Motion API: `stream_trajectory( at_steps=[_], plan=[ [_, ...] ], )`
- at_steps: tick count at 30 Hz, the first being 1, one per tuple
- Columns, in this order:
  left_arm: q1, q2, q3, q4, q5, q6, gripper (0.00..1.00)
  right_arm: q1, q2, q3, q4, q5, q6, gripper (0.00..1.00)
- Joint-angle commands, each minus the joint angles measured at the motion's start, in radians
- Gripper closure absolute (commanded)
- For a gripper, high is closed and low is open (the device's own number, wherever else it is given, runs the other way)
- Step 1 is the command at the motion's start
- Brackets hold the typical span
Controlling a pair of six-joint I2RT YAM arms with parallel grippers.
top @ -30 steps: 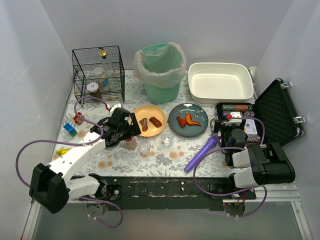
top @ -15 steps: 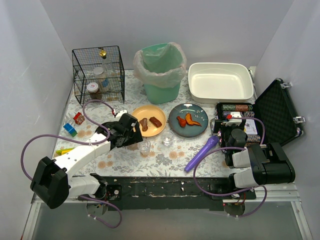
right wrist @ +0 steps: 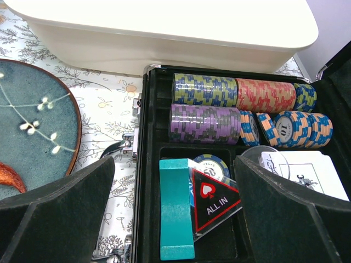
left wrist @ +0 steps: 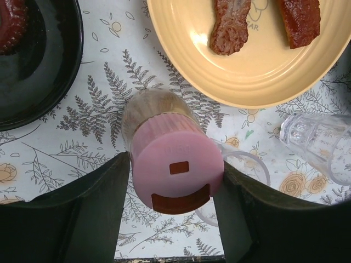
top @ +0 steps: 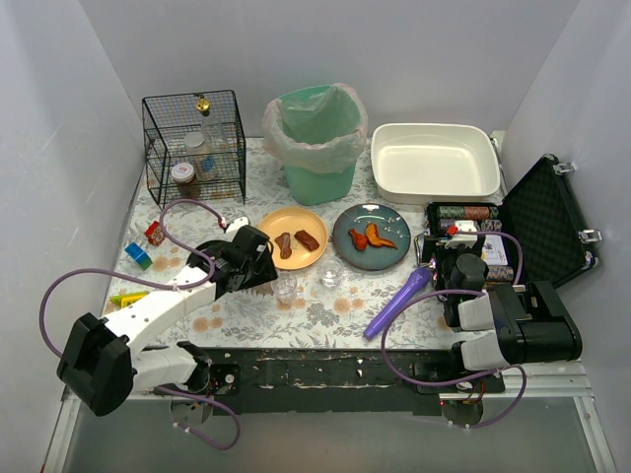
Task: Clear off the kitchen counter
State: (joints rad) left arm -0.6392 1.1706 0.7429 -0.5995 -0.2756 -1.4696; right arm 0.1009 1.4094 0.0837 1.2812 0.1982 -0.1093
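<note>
The kitchen counter point(top: 325, 317) is a tabletop under a fern and flower cloth. My left gripper point(top: 258, 268) is shut on a shaker jar with a pink lid point(left wrist: 164, 148), beside the yellow plate point(top: 296, 254). In the left wrist view the gripper point(left wrist: 175, 164) has its fingers pressed on both sides of the lid. My right gripper point(top: 455, 258) is open and empty. In the right wrist view it point(right wrist: 175, 219) hangs over the open poker chip case point(right wrist: 148, 164).
The yellow plate and a dark plate point(top: 386, 222) hold pieces of food. Two small clear glasses point(top: 286, 287) point(top: 331, 273) and a purple tool point(top: 399, 301) lie near the front. A green bin point(top: 317, 141), a white basin point(top: 434, 161) and a wire cage point(top: 194, 146) stand behind. Small toys point(top: 138, 255) lie at the left.
My left gripper has moved slightly toward the front from beside the shaker jar onto it, and it now covers the jar in the top view. The right arm has not moved.
</note>
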Motion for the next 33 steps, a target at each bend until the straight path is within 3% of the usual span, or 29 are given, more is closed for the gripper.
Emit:
stream_trajectory(
  at_steps=[1, 5, 10, 15, 19, 23, 28, 33],
  plan=[
    [-0.008, -0.046, -0.014, -0.025, -0.031, 0.002, 0.46, -0.006, 0.000, 0.014, 0.033, -0.006, 0.000, 0.02],
    [-0.007, -0.072, -0.005, -0.025, -0.030, -0.001, 0.45, -0.003, -0.041, 0.047, -0.049, -0.009, -0.012, 0.02],
    [-0.008, -0.080, -0.010, -0.014, -0.028, -0.006, 0.44, -0.004, -0.142, 0.182, -0.347, -0.046, -0.024, 0.02],
    [-0.008, -0.062, -0.010, 0.001, -0.046, 0.003, 0.46, -0.004, -0.272, 0.261, -0.475, -0.075, 0.069, 0.02],
    [-0.008, -0.046, 0.001, 0.013, -0.068, 0.011, 0.37, -0.004, -0.316, 0.440, -0.777, -0.134, 0.175, 0.02],
    [-0.007, -0.037, 0.003, 0.033, -0.080, 0.015, 0.23, -0.001, -0.322, 0.565, -0.962, -0.236, 0.253, 0.02],
    [-0.007, -0.002, 0.006, 0.050, -0.099, 0.022, 0.22, 0.008, -0.395, 0.536, -0.959, -0.282, 0.270, 0.02],
    [-0.007, 0.014, 0.006, 0.066, -0.108, 0.032, 0.33, 0.010, -0.451, 0.499, -0.953, -0.309, 0.273, 0.03]
  ],
)
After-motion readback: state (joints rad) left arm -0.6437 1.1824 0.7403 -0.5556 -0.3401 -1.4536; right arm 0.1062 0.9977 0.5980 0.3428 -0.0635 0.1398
